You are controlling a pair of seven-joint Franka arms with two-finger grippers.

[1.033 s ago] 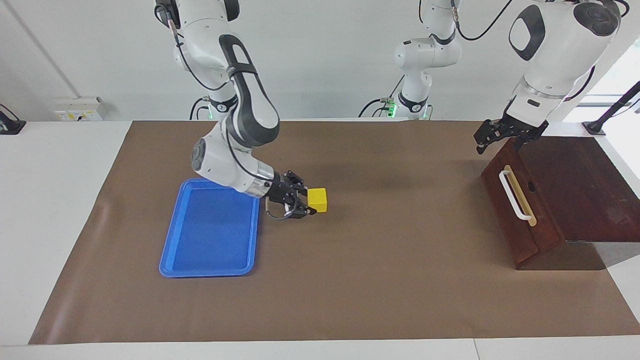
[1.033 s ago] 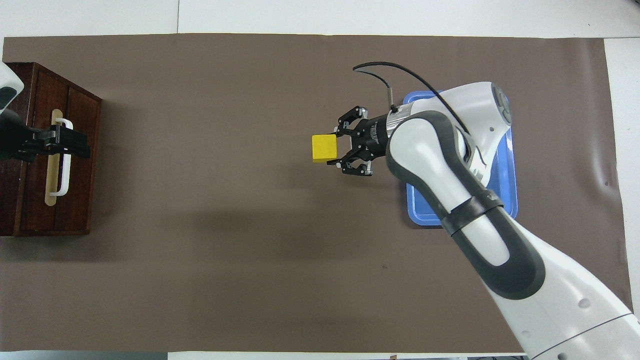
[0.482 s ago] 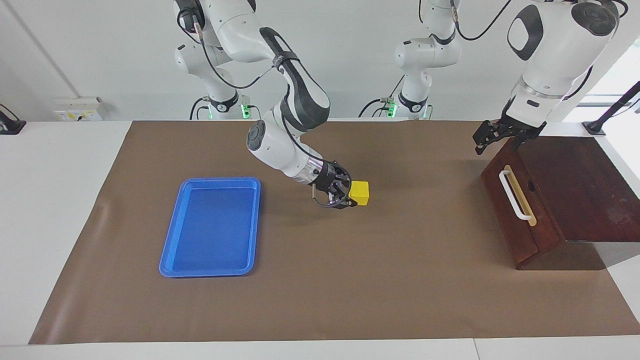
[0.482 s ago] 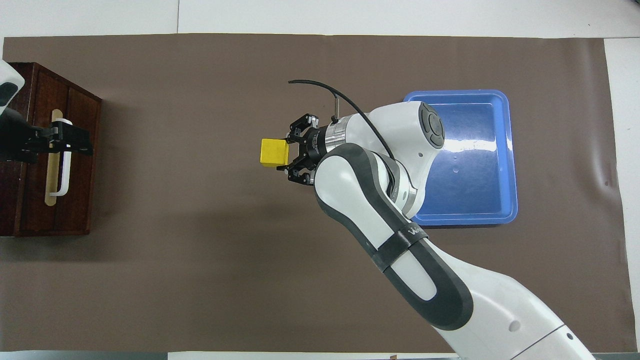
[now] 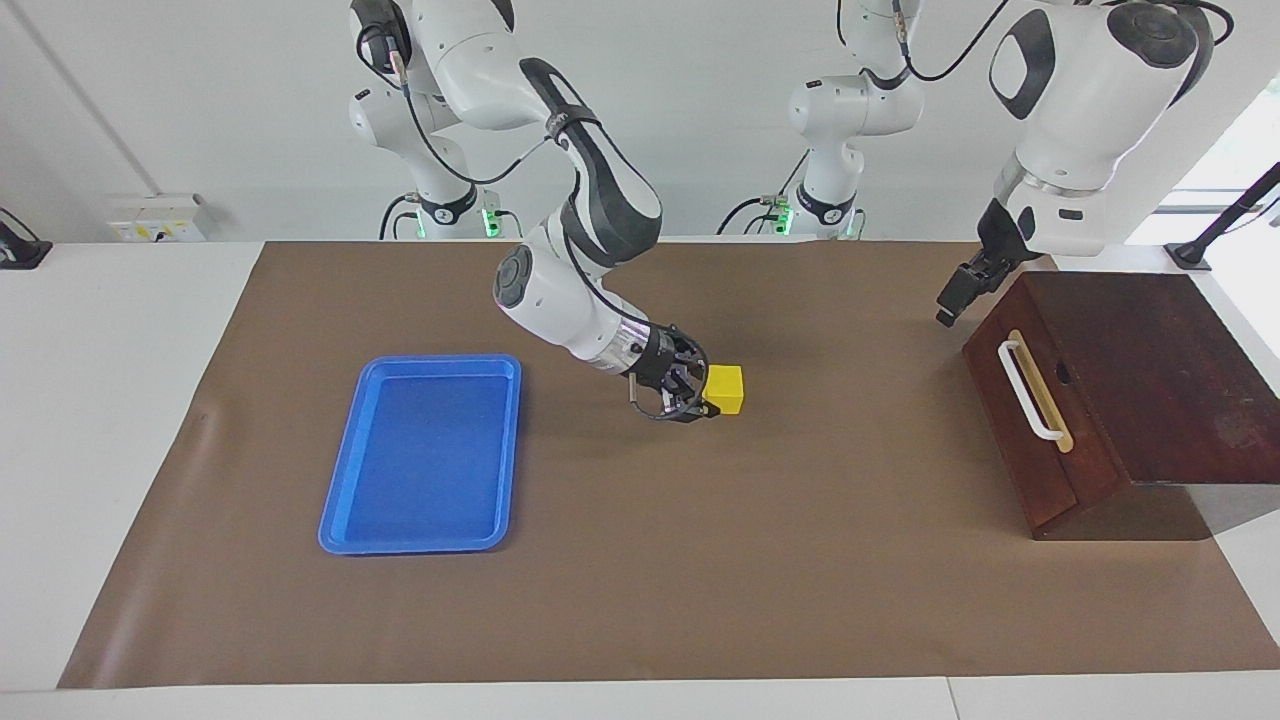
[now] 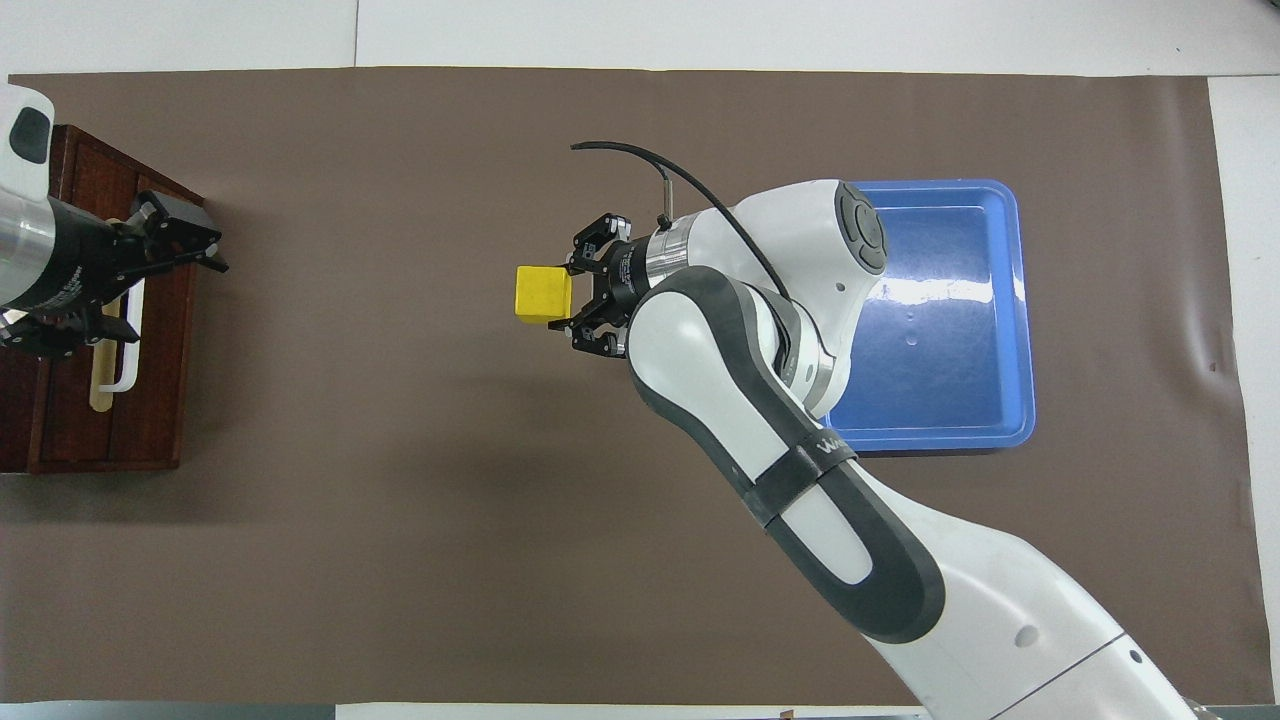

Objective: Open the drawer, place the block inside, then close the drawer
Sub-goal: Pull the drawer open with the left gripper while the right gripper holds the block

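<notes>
The yellow block (image 5: 725,389) is held at the tips of my right gripper (image 5: 703,396), low over the middle of the brown mat; it also shows in the overhead view (image 6: 543,293), with my right gripper (image 6: 575,297) shut on it. The dark wooden drawer (image 5: 1045,450) stands at the left arm's end of the table, shut, with its white bar handle (image 5: 1030,392) on the front. My left gripper (image 5: 953,300) hangs open in the air by the drawer's upper front corner. In the overhead view it (image 6: 178,300) covers the upper end of the handle (image 6: 125,355) of the drawer (image 6: 150,410).
A flat blue tray (image 5: 420,540) lies on the mat toward the right arm's end, with nothing in it; it shows in the overhead view too (image 6: 930,438). The right arm's elbow hangs over the tray's edge. The brown mat (image 5: 800,560) covers most of the table.
My right gripper carried the block from beside the tray toward the left arm's end, slowing lately. My left gripper turned and shifted off the drawer's top toward its front edge.
</notes>
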